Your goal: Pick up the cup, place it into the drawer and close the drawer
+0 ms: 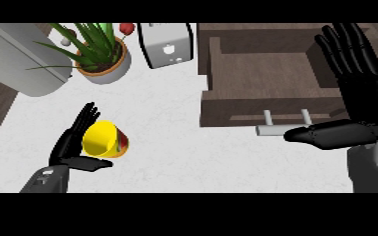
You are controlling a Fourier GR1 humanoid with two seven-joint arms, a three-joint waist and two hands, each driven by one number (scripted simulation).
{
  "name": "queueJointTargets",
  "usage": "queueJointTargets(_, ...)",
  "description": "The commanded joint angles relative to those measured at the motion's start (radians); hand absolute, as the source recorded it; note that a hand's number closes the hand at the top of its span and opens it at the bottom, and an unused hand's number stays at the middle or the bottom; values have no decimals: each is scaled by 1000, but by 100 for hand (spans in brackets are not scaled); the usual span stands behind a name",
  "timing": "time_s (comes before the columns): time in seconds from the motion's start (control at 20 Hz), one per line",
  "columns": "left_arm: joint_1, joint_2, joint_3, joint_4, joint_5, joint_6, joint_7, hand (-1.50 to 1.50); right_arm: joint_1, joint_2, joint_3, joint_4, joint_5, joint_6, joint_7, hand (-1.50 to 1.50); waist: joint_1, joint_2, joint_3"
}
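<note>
A yellow cup (105, 139) with a red patch stands upright on the white counter at the lower left, its mouth facing up. My left hand (72, 146) is open right beside it, straight fingers along the cup's left side and the thumb below it. The brown drawer (262, 80) stands pulled open at the upper right, nothing in it, with a pale bar handle (275, 129) on its front. My right hand (347, 80) is open, fingers up along the drawer's right edge, thumb stretched left next to the handle.
A potted green plant (100, 55) stands at the back left beside a large grey appliance (29, 62). A white toaster-like box (166, 44) sits behind the drawer's left corner. Bare white counter (184, 160) lies between cup and drawer.
</note>
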Motion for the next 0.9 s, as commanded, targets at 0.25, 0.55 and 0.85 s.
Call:
queueJointTargets(0.25, -29, -37, -7, 90, -27, -35, -179, -150, 11, 24, 36, -19, 30, -14, 2, -150, -9, 5, -2)
queueJointTargets(0.55, -85, -22, -6, 101, -19, -114, -136, -150, -44, 17, 16, 19, 27, -30, 18, -150, -4, 4, -1)
queueJointTargets(0.85, -84, -85, -20, 88, -9, -218, -146, 150, -28, -14, -3, 45, 14, 14, -14, -150, -3, 8, -2)
